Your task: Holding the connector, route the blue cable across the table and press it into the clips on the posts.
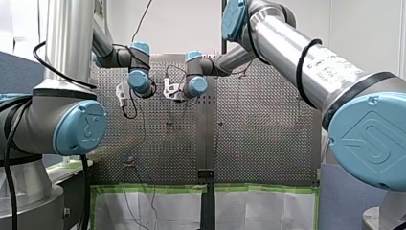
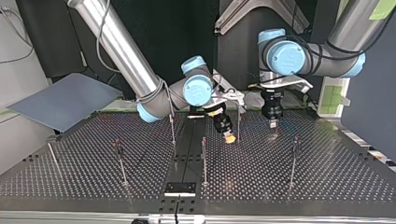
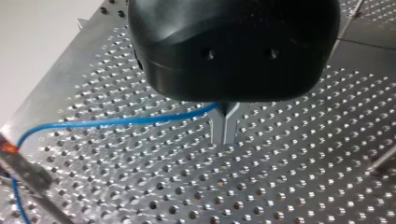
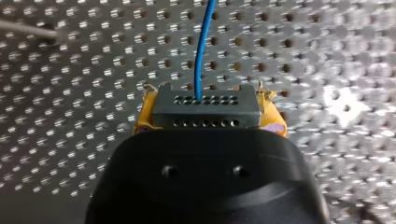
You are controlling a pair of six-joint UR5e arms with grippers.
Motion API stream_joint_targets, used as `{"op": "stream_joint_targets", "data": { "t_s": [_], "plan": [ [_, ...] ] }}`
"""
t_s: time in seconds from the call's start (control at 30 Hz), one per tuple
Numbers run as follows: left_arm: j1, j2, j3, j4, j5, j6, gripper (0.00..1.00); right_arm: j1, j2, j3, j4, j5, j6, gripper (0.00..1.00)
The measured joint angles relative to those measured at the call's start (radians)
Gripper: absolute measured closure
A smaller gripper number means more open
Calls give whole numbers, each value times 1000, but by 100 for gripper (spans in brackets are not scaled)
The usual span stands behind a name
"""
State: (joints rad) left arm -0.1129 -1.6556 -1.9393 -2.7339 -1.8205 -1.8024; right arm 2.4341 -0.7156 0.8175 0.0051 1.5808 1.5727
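Clamping the connector [image 4: 205, 111] in our right gripper [image 4: 208, 114], left gripper [image 3: 225, 128] pinched on the blue cable [image 3: 116, 122], we feared a hard pull could slip it free!

**A:** That table [image 3: 289, 186] is shiny perforated metal, super glary. The blue cable [image 3: 116, 122] has a smooth, plastic-looking jacket.

**B:** Yep. The connector [image 4: 205, 112] is matt dark plastic. The yellow pads [image 4: 144, 114] are maybe rubbery, hard to tell. The fingers [image 3: 218, 128] of my left gripper [image 3: 224, 141] are dull bare metal, and the arm tubes [image 1: 297, 52] are satin metal.
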Motion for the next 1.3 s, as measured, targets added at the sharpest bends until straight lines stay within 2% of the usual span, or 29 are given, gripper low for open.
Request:
{"op": "stream_joint_targets", "data": {
  "t_s": [0.3,0.53,0.7,0.93,1.07,1.3],
  "plan": [
    [-10,-15,-76,51,11,-18,100,-4,1,67,0,10,4,100],
    [-32,-72,-101,67,6,8,100,-4,1,98,1,20,2,100],
    [-43,-120,-111,90,2,2,100,-1,1,107,9,32,-1,100],
    [-49,-154,-125,121,0,-14,100,5,-9,139,25,52,-15,100],
    [-50,-171,-126,134,2,-18,100,6,-34,177,20,67,-24,100],
    [-51,-203,-127,165,11,-22,100,7,-46,244,17,65,-32,100]
  ]
}}
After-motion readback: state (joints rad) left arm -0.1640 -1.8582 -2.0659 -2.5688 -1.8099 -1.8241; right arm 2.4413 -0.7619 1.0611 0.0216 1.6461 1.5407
